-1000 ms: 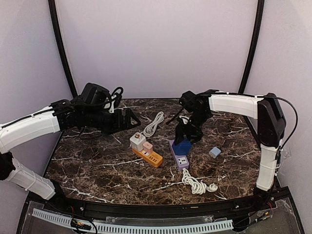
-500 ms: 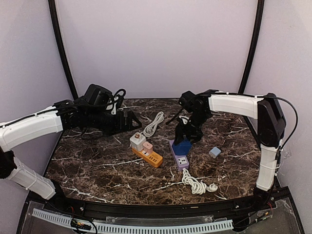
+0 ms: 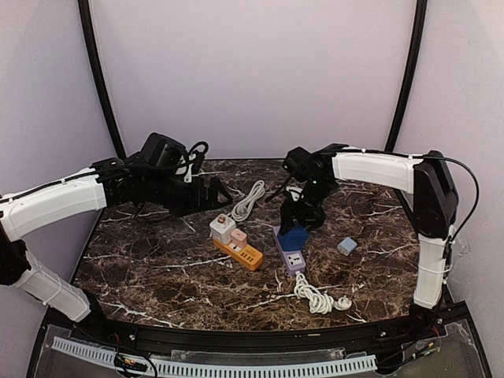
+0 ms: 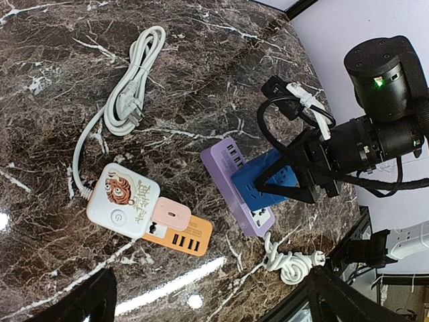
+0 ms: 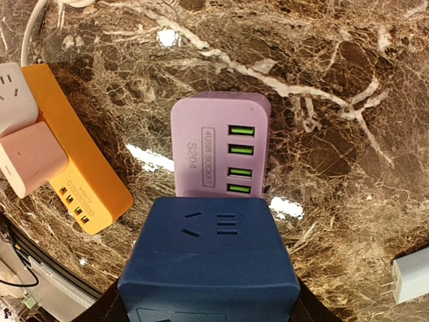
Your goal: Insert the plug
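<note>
Blue plug (image 5: 211, 258): a block adapter, clamped in right gripper (image 3: 298, 223), sitting on purple power strip (image 5: 194, 144) beside its 4 USB ports (image 5: 241, 159). Pins home or not: cannot tell. Left gripper (image 3: 214, 194) spread wide, empty, well apart over the table (image 3: 157, 276) at left rear. To finish well: hold the block square to the strip face and press straight down, no twist. The strip is unheld and may slide. Release only when the base looks flush.
</note>
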You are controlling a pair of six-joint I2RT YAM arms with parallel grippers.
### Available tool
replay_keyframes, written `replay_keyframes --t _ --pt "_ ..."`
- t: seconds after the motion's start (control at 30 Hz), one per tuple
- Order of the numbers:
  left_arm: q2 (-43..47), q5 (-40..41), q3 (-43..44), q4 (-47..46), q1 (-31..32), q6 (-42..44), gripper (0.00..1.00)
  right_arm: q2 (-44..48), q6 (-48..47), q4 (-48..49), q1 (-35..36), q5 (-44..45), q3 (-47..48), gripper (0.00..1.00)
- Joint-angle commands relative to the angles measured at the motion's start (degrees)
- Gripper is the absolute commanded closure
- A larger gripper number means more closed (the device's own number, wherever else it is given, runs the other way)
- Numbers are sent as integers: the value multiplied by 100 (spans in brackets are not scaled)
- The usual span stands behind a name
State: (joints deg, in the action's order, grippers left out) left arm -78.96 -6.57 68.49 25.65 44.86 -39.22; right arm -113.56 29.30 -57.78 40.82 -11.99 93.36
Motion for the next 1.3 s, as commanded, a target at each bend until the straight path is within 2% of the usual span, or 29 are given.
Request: replay_keyframes --t 0.0,0.3,1.27 --pt "-73 -50 166 182 -32 139 0 -251 68 -96 82 421 147 100" --pt "-157 -120 212 171 -64 160 0 -416 162 -354 191 666 458 100" --pt "-264 -205 325 230 -106 231 0 -647 412 -627 460 1177 578 100"
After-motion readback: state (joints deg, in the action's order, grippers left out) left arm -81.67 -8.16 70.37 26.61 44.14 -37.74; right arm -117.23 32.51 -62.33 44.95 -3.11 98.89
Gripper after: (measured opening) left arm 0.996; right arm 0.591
